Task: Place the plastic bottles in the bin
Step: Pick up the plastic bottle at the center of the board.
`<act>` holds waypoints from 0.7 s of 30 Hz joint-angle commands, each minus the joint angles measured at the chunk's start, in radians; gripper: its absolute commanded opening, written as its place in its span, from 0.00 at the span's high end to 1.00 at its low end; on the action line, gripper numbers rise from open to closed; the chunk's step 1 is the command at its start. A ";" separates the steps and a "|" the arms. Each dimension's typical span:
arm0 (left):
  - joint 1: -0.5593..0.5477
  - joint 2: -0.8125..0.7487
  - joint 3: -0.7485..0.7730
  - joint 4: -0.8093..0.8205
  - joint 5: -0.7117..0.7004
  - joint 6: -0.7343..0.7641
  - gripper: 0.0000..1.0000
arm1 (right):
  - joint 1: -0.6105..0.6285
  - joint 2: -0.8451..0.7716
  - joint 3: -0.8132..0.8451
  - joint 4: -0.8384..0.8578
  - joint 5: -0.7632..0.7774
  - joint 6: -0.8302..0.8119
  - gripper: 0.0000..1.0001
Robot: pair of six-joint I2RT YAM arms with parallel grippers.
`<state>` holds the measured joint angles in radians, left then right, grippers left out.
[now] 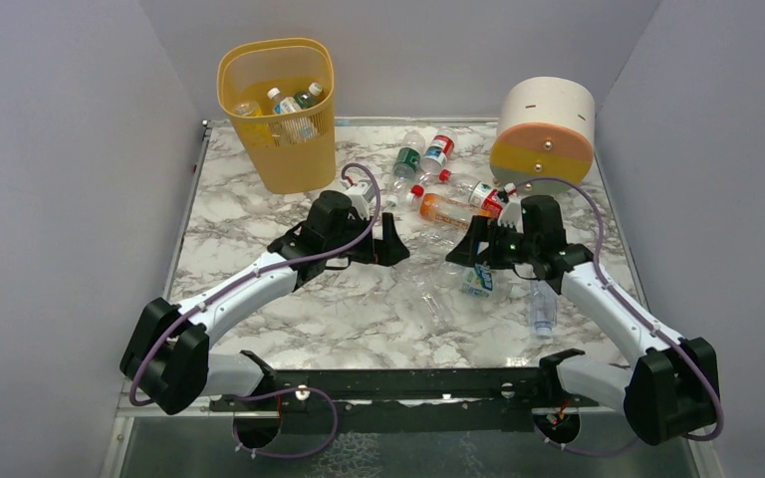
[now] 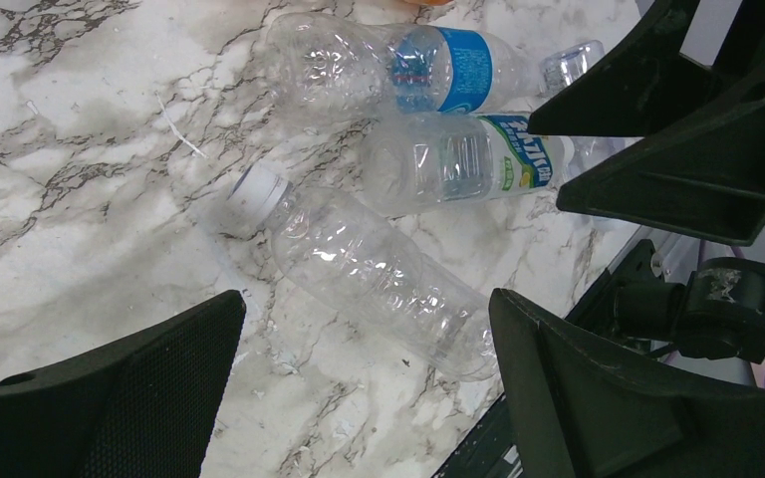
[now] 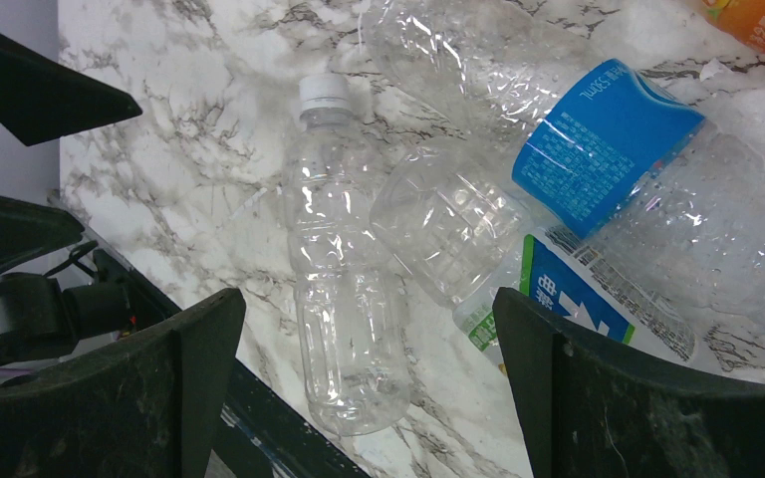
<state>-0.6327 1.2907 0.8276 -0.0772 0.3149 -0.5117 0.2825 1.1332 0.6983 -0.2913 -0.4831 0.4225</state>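
So the yellow-orange bin [image 1: 289,159] stands upright at the far left, with a few bottles [image 1: 289,102] already inside. The rest lie on their sides. A green-label bottle [image 1: 407,159] and a red-label bottle [image 1: 438,150] sit together far back, and an orange bottle [image 1: 448,209] is just nearer. Mid-scene there are three clear ones bunched up: a blue-label bottle [image 2: 418,70], a green-and-white-label bottle [image 2: 458,159] and a label-less bottle [image 2: 369,269] with a white cap.

The clear bottle's blue label [image 3: 603,144] carries a volume figure ending in "mL". The orange bottle [image 3: 757,20] shows "500". Print on the other labels is unreadable.
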 commanded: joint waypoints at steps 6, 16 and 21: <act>-0.005 -0.034 0.028 -0.057 -0.068 0.022 0.01 | 0.074 -0.035 -0.022 -0.012 -0.051 -0.024 0.04; -0.004 -0.069 0.024 -0.074 -0.081 0.012 0.01 | 0.273 0.075 0.025 -0.084 0.162 -0.030 0.06; -0.005 -0.082 0.016 -0.075 -0.086 0.006 0.01 | 0.324 0.133 0.032 -0.084 0.228 -0.023 0.08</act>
<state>-0.6327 1.2392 0.8284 -0.1558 0.2546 -0.5079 0.5770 1.2324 0.6968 -0.3531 -0.3588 0.4061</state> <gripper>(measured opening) 0.989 0.929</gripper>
